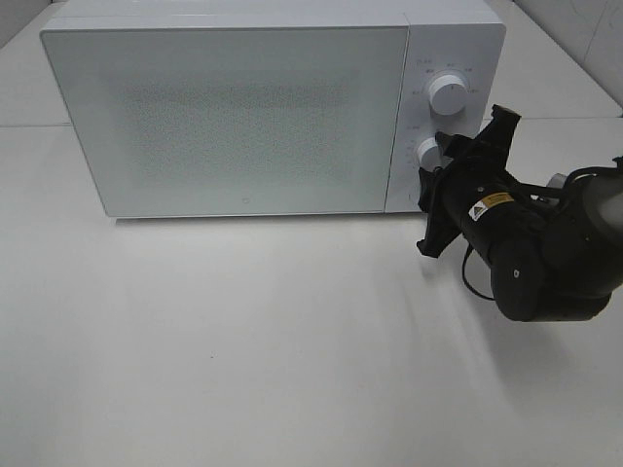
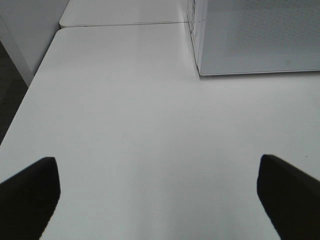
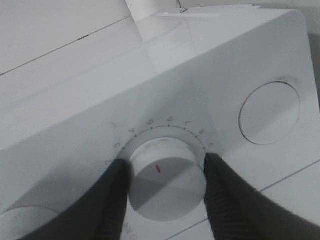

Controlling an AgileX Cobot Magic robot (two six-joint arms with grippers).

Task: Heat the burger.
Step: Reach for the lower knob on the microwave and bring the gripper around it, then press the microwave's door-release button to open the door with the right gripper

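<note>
Left tool [image 2: 157,165] spread wide above the table [image 2: 125,100]. Microwave [image 1: 234,117] door shut; burger cannot be located from these views. Right tool [image 3: 165,170] pinching the lower dial [image 3: 167,192], which is red-marked and ringed by numerals 2 to 9.

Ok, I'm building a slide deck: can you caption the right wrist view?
Right gripper clasping the numbered dial on the white microwave.
</note>
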